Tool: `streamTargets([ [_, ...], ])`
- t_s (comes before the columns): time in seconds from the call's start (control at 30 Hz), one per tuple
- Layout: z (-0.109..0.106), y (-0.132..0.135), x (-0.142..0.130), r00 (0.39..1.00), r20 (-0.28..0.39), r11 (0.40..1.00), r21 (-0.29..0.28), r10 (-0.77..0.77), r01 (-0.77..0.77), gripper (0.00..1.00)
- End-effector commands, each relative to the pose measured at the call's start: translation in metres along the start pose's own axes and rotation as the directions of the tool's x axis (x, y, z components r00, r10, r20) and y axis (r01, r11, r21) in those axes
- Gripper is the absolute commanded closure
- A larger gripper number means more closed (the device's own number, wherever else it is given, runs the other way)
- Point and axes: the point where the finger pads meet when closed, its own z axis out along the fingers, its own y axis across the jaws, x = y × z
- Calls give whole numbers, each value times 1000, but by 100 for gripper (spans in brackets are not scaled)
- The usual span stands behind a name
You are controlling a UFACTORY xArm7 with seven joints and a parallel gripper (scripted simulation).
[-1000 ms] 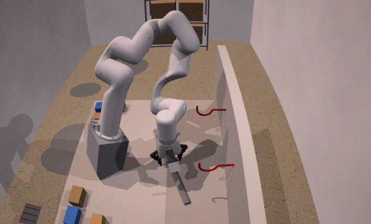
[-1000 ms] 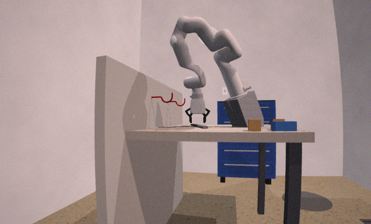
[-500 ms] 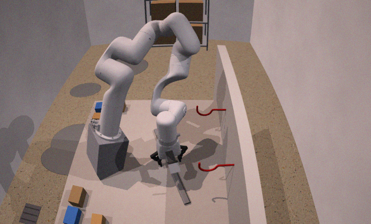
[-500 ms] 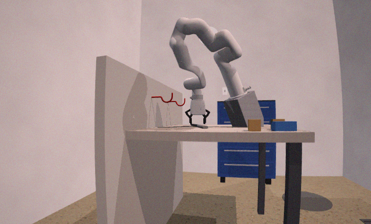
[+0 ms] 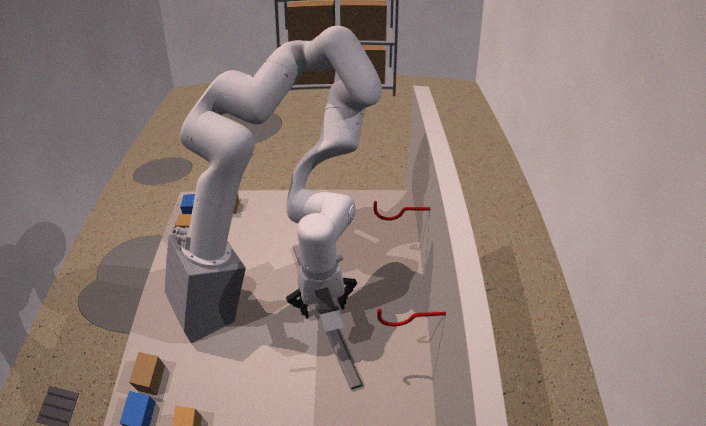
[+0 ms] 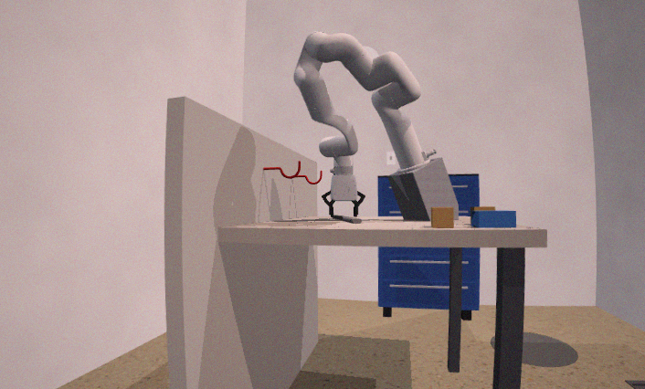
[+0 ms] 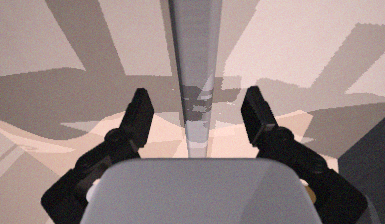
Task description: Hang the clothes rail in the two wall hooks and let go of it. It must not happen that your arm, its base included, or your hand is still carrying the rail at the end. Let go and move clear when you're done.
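Clothes rail [image 5: 345,359]: grey bar, flat on the pale table [image 5: 271,391], top view. It runs from beyond the gripper [image 5: 321,305] toward the near edge, slanting slightly right. Not in either hook.
Wall hooks, two, red: far hook [image 5: 398,211] and near hook [image 5: 408,317], both projecting left from the upright wall panel [image 5: 451,211] along the table's right side. The rail lies left of the near hook, apart from it.
Arm [image 5: 223,158]: white, on a grey pedestal [image 5: 186,306] at the table's left; wrist pointing down over the rail's middle part.
Loose items: blue and tan boxes at the near left corner and behind the pedestal.

Exterior view. Gripper [image 6: 343,213] hangs low over the table [image 6: 383,236], black fingers splayed; fingertips appear just above or at the surface, hard to tell at this size. Rail [image 6: 346,219] shows as a thin dark strip under it. Hooks [image 6: 296,173] stand higher, on the panel [image 6: 189,217]. Blue drawer cabinet [image 6: 427,279] behind.

Wrist view. Rail [image 7: 195,75] runs straight away between the two fingers, which stand fully apart on either side of it with clear gaps. Pincer wide open, gripping nothing.
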Motion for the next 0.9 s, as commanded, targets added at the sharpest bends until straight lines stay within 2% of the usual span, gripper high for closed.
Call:
streamTargets([
  [0.0, 2, 0, 1, 1000, -1, 1000, 1, 1, -1, 0],
  [0.7, 4, 0, 1, 1000, -1, 1000, 1, 1, -1, 0],
  [0.73, 4, 0, 1, 1000, -1, 1000, 1, 1, -1, 100],
  [0.87, 1, 0, 1, 1000, -1, 1000, 1, 1, -1, 100],
])
